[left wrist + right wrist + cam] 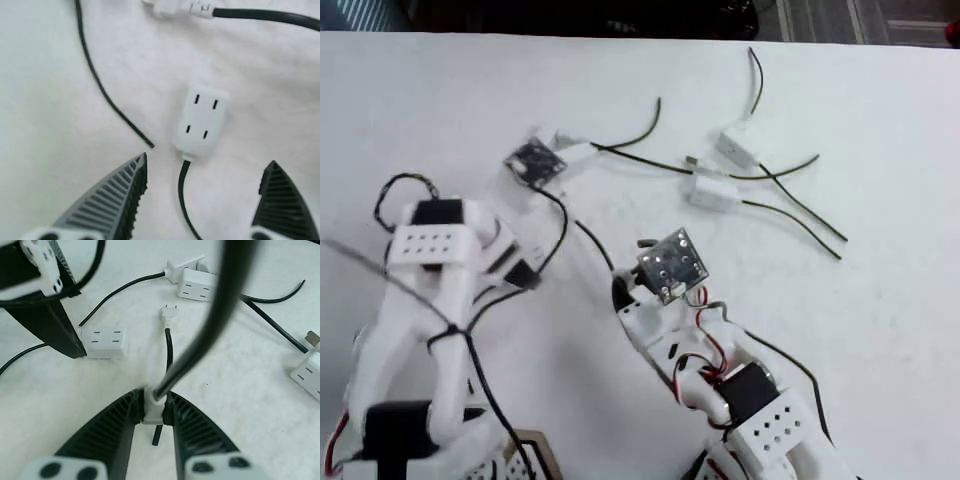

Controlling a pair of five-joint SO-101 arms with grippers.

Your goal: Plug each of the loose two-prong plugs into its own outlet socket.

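- High view: on the white table (880,100), a white two-socket outlet block (575,152) lies by the left arm's end.
- Left wrist view: the left gripper (207,160) is released. The block (201,120) lies just ahead between its fingers, long axis along the reach.
- Right wrist view: the right gripper (153,395) is clenched on a white two-prong plug (152,412). The block (102,342) lies ahead and aside, probably its nearest socket.

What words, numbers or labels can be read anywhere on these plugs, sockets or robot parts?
None can be read. The outlet socket shows only slots. The plug held in the right gripper is plain white, with no print visible on it.
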